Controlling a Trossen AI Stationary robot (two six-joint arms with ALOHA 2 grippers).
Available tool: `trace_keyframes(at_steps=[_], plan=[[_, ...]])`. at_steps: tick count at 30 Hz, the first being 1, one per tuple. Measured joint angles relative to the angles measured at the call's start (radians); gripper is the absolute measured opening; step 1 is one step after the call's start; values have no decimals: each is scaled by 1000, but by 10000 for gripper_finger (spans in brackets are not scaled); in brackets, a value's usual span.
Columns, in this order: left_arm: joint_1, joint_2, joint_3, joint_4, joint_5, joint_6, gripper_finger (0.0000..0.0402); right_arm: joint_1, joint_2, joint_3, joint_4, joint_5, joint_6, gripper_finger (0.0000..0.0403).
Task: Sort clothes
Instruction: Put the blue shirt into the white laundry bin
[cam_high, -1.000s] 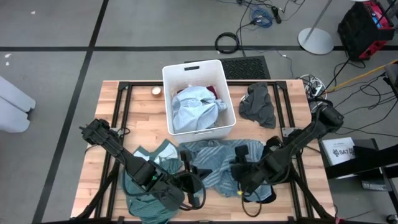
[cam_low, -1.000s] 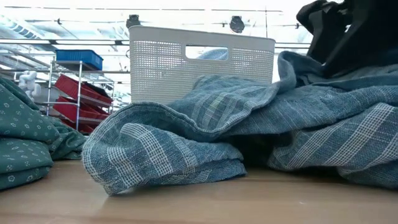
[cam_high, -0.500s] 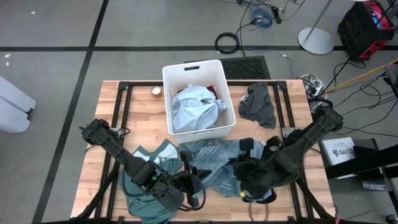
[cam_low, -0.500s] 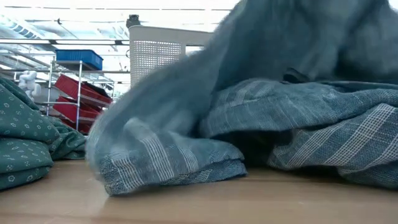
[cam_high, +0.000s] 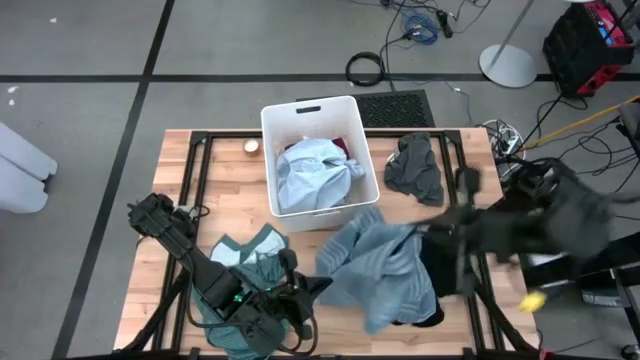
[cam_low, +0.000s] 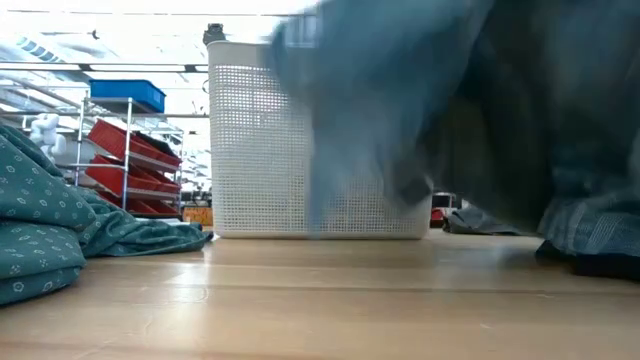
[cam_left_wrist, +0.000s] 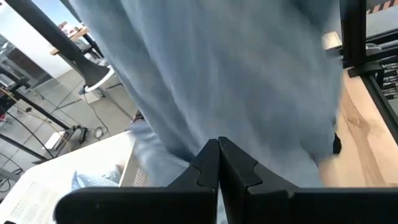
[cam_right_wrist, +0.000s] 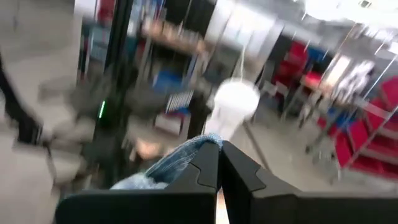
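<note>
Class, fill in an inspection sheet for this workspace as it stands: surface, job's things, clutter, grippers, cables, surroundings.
Surface: wooden table.
Job's things: blue-grey striped garment lifted; teal garment front left; dark grey garment; light blue garment in white bin.
Clutter: small round object beside bin.
Grippers: left gripper shut, empty; right gripper shut on striped garment.
Cables: coiled on floor.
Surroundings: shelving with red bins.

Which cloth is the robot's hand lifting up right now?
Find the white bin at the back of the wooden table. Just in front of it, the blue-grey striped garment hangs in the air from the right hand, shut on its edge. Unlike the teal green garment beside it, it is lifted, not lying flat.
</note>
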Motion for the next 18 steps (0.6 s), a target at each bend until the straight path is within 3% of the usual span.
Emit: trace_keyframes(at_steps=[5, 10, 15, 18], plan=[[-5, 0, 0, 1, -3, -2, 7, -1, -28, 14, 349, -2, -298, 0], [-21, 0, 0, -17, -3, -55, 7, -1, -31, 30, 557, -2, -510, 0], [-18, 17, -38, -90, -4, -198, 7, -1, -31, 30, 592, 0, -568, 0], [-19, 22, -103, -109, -2, -278, 7, -1, -32, 30, 503, 20, -477, 0]])
